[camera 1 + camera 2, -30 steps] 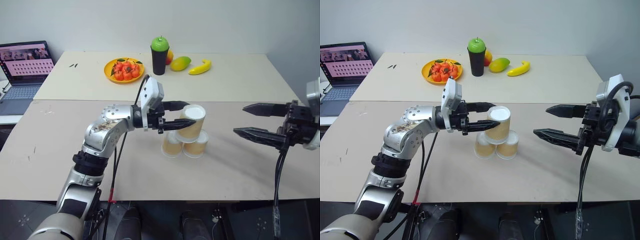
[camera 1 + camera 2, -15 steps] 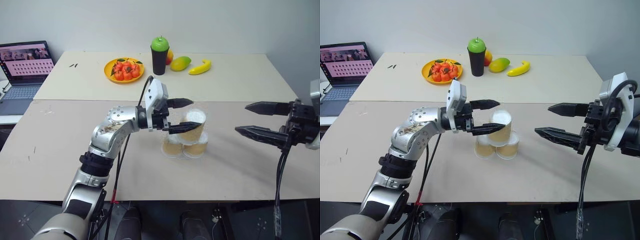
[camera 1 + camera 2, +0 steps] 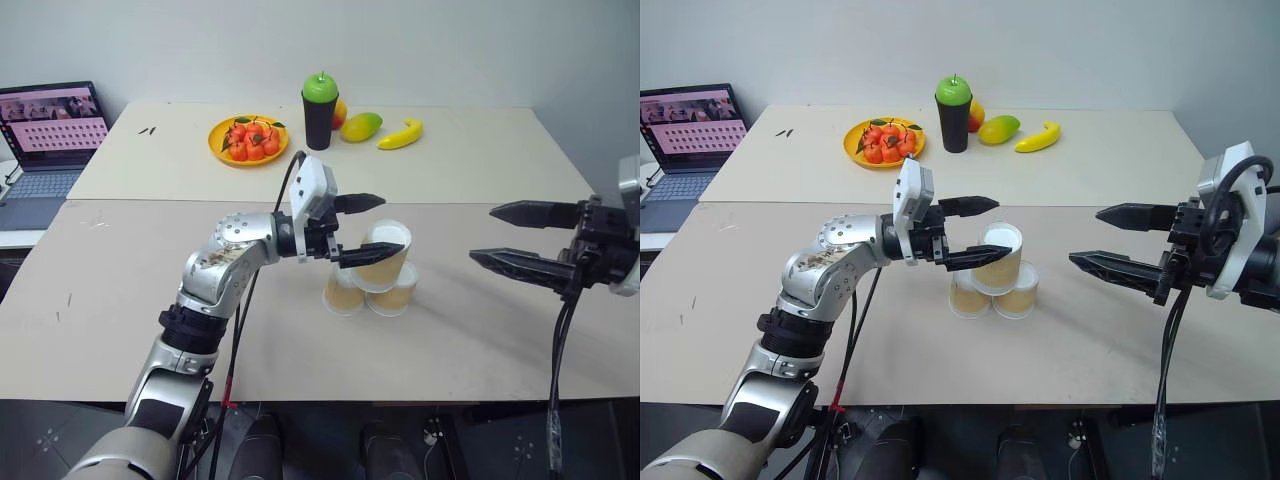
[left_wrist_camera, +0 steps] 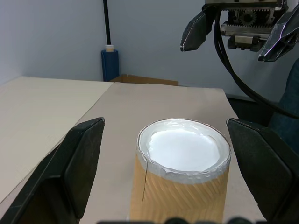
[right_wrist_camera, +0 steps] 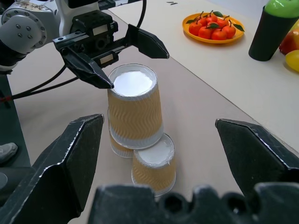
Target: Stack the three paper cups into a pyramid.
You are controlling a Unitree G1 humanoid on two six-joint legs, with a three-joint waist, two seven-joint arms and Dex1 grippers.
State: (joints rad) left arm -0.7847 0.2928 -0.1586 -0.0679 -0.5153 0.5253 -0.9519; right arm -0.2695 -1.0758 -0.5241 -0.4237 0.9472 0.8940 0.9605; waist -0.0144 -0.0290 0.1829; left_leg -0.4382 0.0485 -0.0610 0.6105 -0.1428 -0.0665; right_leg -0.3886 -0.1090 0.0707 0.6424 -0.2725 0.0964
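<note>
Pyramid (image 5: 138, 128): it's up! Two of the three paper cups sit upside down side by side on the near table (image 3: 470, 350), and the third sits upside down across their white bases.
Top cup (image 3: 383, 255): standing upright on the pair, white base facing up, nothing gripping it.
Bottom cups: left one (image 3: 343, 291) and right one (image 3: 392, 291), touching each other.
Left gripper (image 3: 368, 228): fingers spread wide, one on either side of the top cup's upper end and clear of its wall; the left wrist view shows daylight on both sides of the cup.
Right gripper (image 3: 510, 237): off to the right, well apart from the cups, fingers splayed open, holding nothing, pointing towards the stack.
Far table: orange plate (image 3: 247, 139) loaded with small red-orange fruit, a black cup (image 3: 319, 120) with a green apple (image 3: 320, 88) on top, a mango (image 3: 360, 126) and a banana (image 3: 400, 135) beside it.
Far left: an open laptop (image 3: 45, 140), screen lit.
</note>
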